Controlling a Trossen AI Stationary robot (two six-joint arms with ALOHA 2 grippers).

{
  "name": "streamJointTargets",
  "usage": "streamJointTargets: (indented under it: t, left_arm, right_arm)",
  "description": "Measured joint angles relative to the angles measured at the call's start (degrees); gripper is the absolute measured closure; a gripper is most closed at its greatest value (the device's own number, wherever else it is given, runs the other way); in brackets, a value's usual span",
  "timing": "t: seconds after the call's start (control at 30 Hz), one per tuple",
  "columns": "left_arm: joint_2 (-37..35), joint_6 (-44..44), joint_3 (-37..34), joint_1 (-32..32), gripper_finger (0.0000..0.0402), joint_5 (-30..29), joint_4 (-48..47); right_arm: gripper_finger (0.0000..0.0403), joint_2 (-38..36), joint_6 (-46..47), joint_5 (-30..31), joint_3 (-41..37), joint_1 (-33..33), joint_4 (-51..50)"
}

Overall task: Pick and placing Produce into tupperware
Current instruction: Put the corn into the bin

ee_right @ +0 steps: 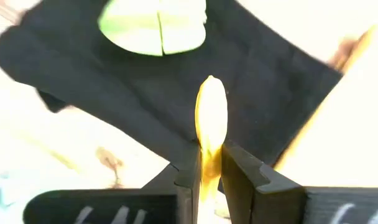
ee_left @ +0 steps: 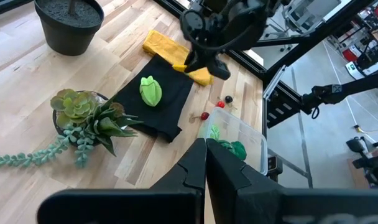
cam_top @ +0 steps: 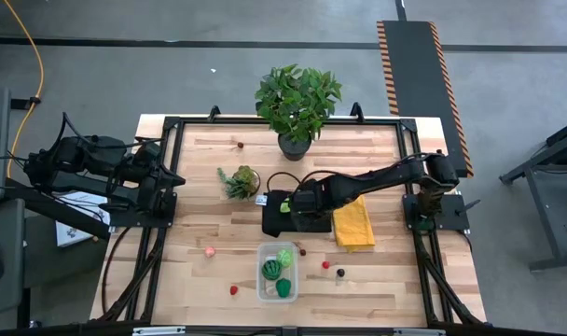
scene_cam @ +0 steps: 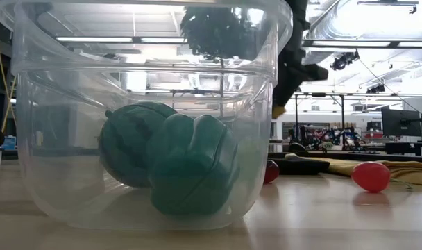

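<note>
The clear tupperware stands near the table's front edge. It holds a dark green striped piece, a green pepper-like piece and a lime-green piece. Another lime-green piece of produce lies on a black cloth at mid-table. Above that cloth my right gripper is shut on a small yellow piece of produce. My left gripper is shut and holds nothing, back at the table's left edge. My right gripper pinches the yellow piece between its two fingers, by one end. The fingers come from above and point steeply down. The piece is lifted clear of the black cloth, and its free end sticks out below the fingertips.
A folded yellow cloth lies right of the black cloth. Small loose pieces lie on the wood: pink, red, red, dark. A leafy potted plant and a small succulent stand farther back.
</note>
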Motion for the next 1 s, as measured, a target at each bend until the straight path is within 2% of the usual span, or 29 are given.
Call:
streamJointTargets:
  t: [0.4, 0.77, 1.0]
  left_arm:
    - [0.0, 0.0, 0.0, 0.0, 0.0401, 0.0, 0.0]
    - [0.0, 0.0, 0.0, 0.0, 0.0401, -1.4, 0.1]
    - [0.0, 0.0, 0.0, 0.0, 0.0401, -1.5, 0.1]
  right_arm:
    - [0.0365, 0.0, -7.3, 0.7, 7.9, 0.1, -3.0]
    - [0.0365, 0.0, -14.7, -5.3, 13.2, 2.0, -2.0]
    - [0.0366, 0.0, -21.1, -9.2, 13.8, 4.3, 2.5]
